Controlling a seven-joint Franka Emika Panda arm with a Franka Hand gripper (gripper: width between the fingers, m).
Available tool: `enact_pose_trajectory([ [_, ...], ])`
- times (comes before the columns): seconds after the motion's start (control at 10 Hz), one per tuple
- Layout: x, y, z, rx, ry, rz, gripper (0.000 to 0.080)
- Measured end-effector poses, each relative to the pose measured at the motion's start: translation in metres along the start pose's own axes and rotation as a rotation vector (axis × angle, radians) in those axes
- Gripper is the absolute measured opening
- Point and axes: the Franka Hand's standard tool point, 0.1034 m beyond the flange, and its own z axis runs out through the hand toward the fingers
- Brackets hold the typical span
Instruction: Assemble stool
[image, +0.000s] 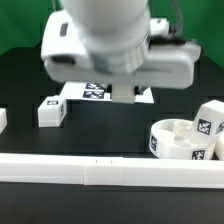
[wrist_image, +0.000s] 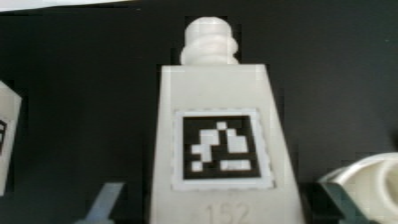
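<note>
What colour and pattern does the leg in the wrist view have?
The leg is white with a black-and-white square tag; clearest in the wrist view.

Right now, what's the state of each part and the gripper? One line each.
gripper: partly closed, holding a leg.
leg in the gripper: held tilted, tag up, gripped.
leg on the exterior view's left: lying down, loose, apart from the seat.
leg by the seat: tilted; cannot tell if it is in a socket.
seat: resting with its sockets up.
</note>
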Motion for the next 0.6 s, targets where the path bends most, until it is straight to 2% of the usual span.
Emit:
enact_pose_trajectory([
  [0.1, -0.005, -0.011, -0.008, -0.001, 0.077, -0.019, 0.0337],
  [0.2, -0.001, -0.010, -0.006, 0.000, 0.121, -0.017, 0.0337],
  [0.3, 0.010, -0.010, -0.010, 0.000, 0.232, -0.016, 0.0337],
  [0.6, 0.014, -0.011, -0.015, -0.003, 0.474, -0.018, 0.0337],
])
